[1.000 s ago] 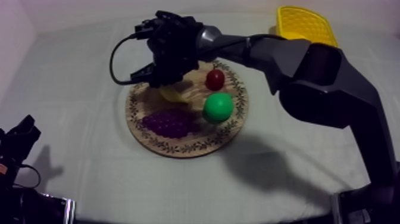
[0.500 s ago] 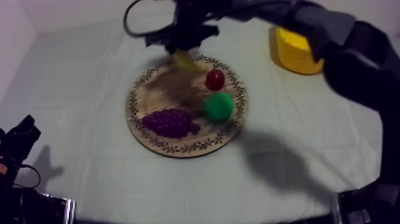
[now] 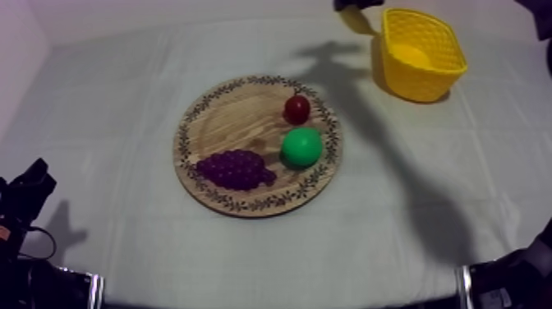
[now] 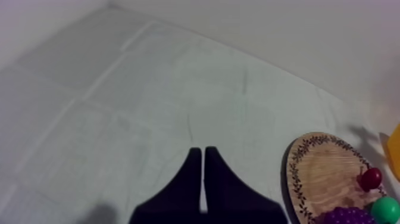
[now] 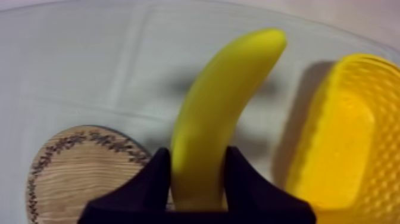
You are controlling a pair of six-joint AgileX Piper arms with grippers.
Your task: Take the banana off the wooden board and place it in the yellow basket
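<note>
**Asker:** Where is the banana?

**Me:** In my right claw [image 5: 197,159]. The two fingers are clamped on the banana [image 5: 220,113] near its lower end, one on each side, and the rest of it sticks out past the fingertips. It hangs over bare cloth between the board [image 5: 71,173] and the basket [image 5: 342,137], close to the basket's rim but outside it.

**Asker:** And where does the basket stand?

**Me:** At the far right corner of the table [image 3: 123,99]. Seen from above, the banana is at the table's far edge, just beside the basket's far left corner.

**Asker:** What lies on the board?

**Me:** Three things. The grapes [image 3: 234,170] lie at its near left edge. The small red fruit [image 3: 296,108] sits at its far right edge. A green fruit [image 3: 301,148] sits at the right edge, just beside the red one and close to the tip of the grapes. The far left part of the board is bare wood.

**Asker:** Your other claw?

**Me:** My left claw [image 4: 203,154] is closed on nothing, its fingers lying together in a narrow wedge. It sits low at the table's near left corner, over bare cloth, well apart from the board.
</note>
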